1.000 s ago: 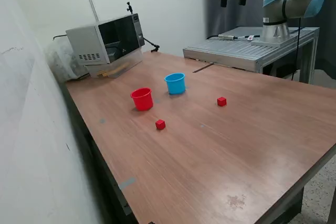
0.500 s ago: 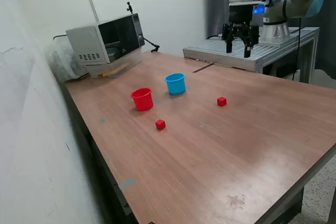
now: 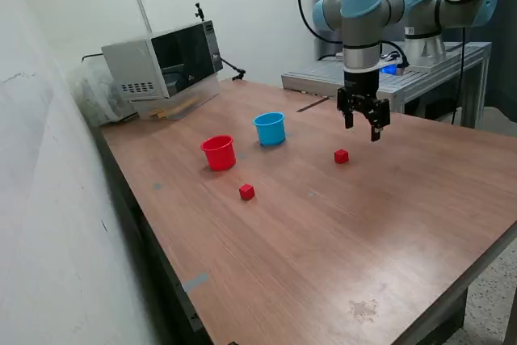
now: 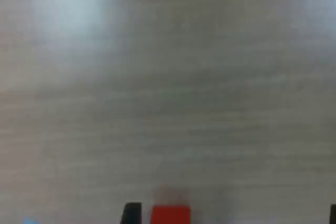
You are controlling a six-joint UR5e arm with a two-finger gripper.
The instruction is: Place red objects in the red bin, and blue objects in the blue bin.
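Two small red cubes lie on the wooden table: one [image 3: 341, 156] toward the exterior view's right, the other [image 3: 246, 191] nearer the front. The red cup [image 3: 218, 152] and the light-blue cup [image 3: 270, 128] stand side by side behind them, both upright. My gripper [image 3: 363, 127] hangs open just above and slightly right of the right-hand red cube, holding nothing. The blurred wrist view shows wood grain and a red cube [image 4: 170, 214] at the picture's edge beside a dark fingertip [image 4: 131, 213]. No blue cubes show.
A microwave-like box [image 3: 161, 60] sits at the table's back left by the wall. A grey metal bench [image 3: 380, 78] carrying the arm's base stands behind the table. The table's front edge [image 3: 452, 280] runs at lower right.
The arm has swung down from high above the bench to just over the table, ending near the right-hand red cube. The cubes and cups have not moved.
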